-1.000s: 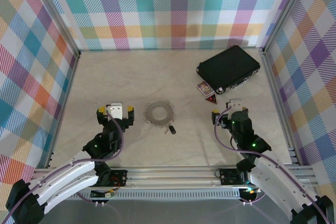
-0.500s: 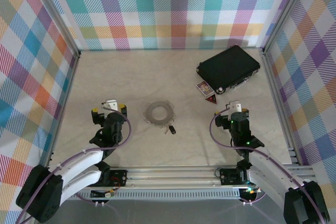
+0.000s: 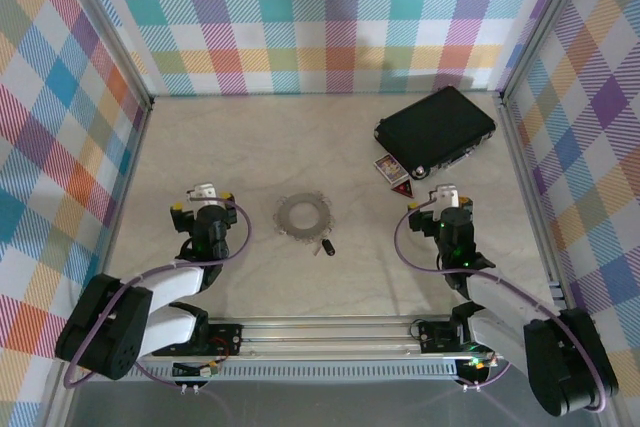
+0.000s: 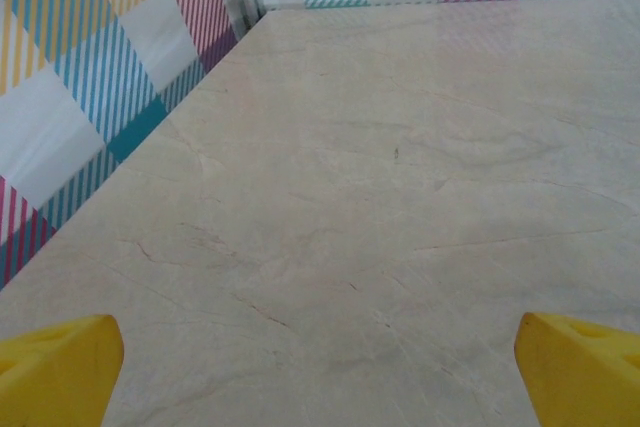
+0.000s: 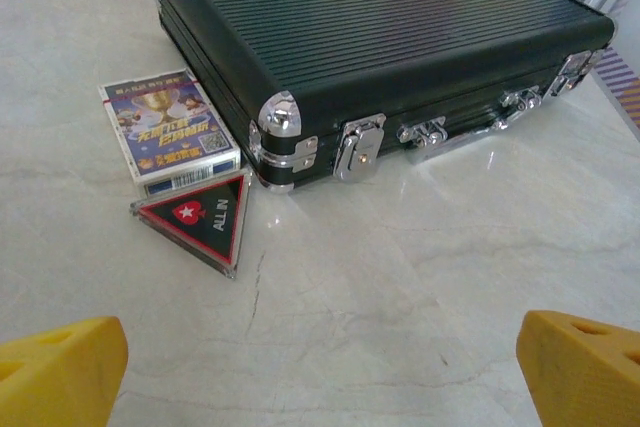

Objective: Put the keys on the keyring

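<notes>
The keyring lies as a flat silvery coil of chain in the middle of the table. Just in front of it, to the right, rests the tiny black-headed key. My left gripper sits low to the left of the coil, open, its yellow fingertips wide apart over bare table. On the right, my right gripper is also open, with yellow fingertips spread and nothing between them. Both grippers are well apart from the key and the chain.
A black ribbed case with chrome latches lies at the back right. In front of it are a card box and a triangular "ALL IN" marker. Plaid walls enclose the marble-look table on three sides.
Both arms have reached forward and lowered, the left gripper shifting left. Key and chain have not moved.
</notes>
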You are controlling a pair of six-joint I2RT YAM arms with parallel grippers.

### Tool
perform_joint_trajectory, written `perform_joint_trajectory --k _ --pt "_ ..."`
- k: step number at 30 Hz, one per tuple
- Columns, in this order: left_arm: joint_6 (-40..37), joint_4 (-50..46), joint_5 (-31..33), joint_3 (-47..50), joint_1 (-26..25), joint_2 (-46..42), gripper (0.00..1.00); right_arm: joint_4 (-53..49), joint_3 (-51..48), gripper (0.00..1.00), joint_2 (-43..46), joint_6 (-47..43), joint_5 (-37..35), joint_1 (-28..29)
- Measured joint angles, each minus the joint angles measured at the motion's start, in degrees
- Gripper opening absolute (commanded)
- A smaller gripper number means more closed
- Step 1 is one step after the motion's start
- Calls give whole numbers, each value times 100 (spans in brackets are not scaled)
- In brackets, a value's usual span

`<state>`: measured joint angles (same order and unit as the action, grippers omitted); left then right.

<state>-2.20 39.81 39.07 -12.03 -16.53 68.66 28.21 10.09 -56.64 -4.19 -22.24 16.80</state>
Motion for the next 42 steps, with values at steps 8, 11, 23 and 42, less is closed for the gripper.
perform_joint_trajectory --k 8,11,23,42 --pt "-7 868 -590 -179 356 874 100 929 9 99 -723 -66 354 -369" --pt "-4 1445 -776 -221 459 1421 100 1237 57 99 -1027 -63 535 -553" --pt "-24 1840 -1464 -560 597 2004 100 1943 452 99 -1851 87 1097 -1023" --pt "131 1279 -2000 -944 962 2225 100 2295 1178 99 -3112 649 1165 -1460"
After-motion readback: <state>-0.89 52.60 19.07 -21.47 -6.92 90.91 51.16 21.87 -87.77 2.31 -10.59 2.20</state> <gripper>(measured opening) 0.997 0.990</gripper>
